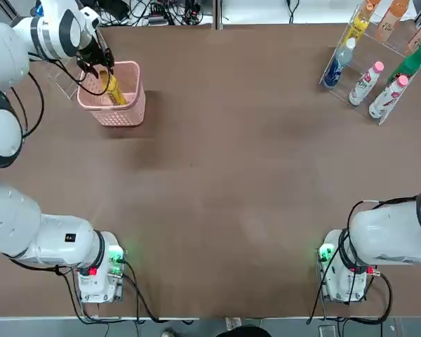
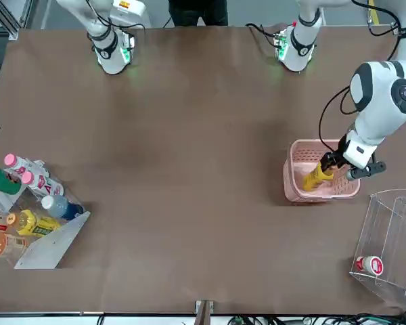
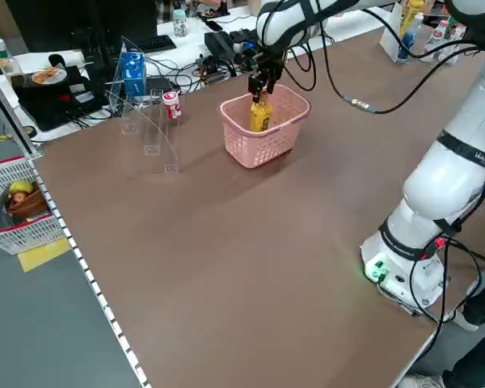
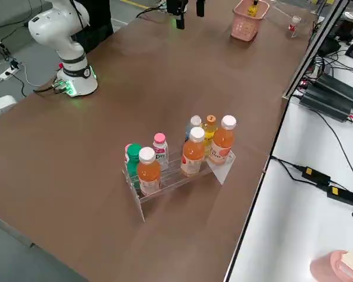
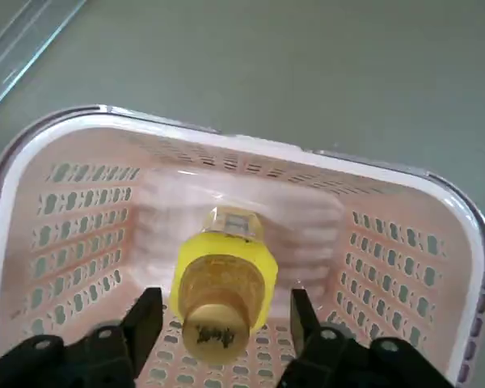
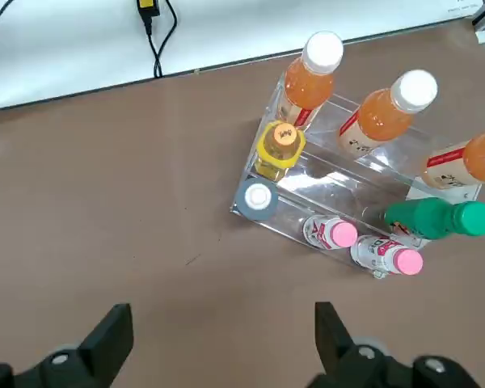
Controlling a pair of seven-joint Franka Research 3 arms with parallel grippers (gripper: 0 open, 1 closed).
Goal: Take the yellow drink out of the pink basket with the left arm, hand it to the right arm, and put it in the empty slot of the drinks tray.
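Top view: my left pincer (image 1: 102, 68) is reaching down into the pink basket (image 1: 131, 111) at the far left of the brown bench (image 1: 217, 182), its fingers straddling the yellow drink (image 1: 114, 91), which is leaning inside. My right arm (image 1: 393, 232) is sitting folded near its base at the near right. The drinks tray (image 1: 379, 63) is standing at the far right corner, well apart from the basket.

Front view: my left pincer (image 2: 333, 164) is hanging over the basket (image 2: 304, 193) with the yellow bottle (image 2: 316, 177) below it, tilted against the wall. A clear acrylic stand (image 2: 389, 244) holding a small red-labelled bottle (image 2: 369, 265) is standing just beside the basket.

Left side view: my pincer (image 3: 263, 81) is sitting right over the bottle's top (image 3: 260, 114), the bottle inside the basket (image 3: 263, 137).

Right side view: the tray (image 4: 176, 170) is holding orange, yellow, pink-capped and green-capped bottles; the basket (image 4: 247, 22) is far across the bench.

Left wrist view: my fingers (image 5: 144, 319) are spread on either side of the yellow drink (image 5: 222, 287), a gap showing on each side, not yet clamping it.

Right wrist view: my right pincer (image 6: 224, 335) is hanging wide open, high above the bench, looking down on the tray (image 6: 347, 202).
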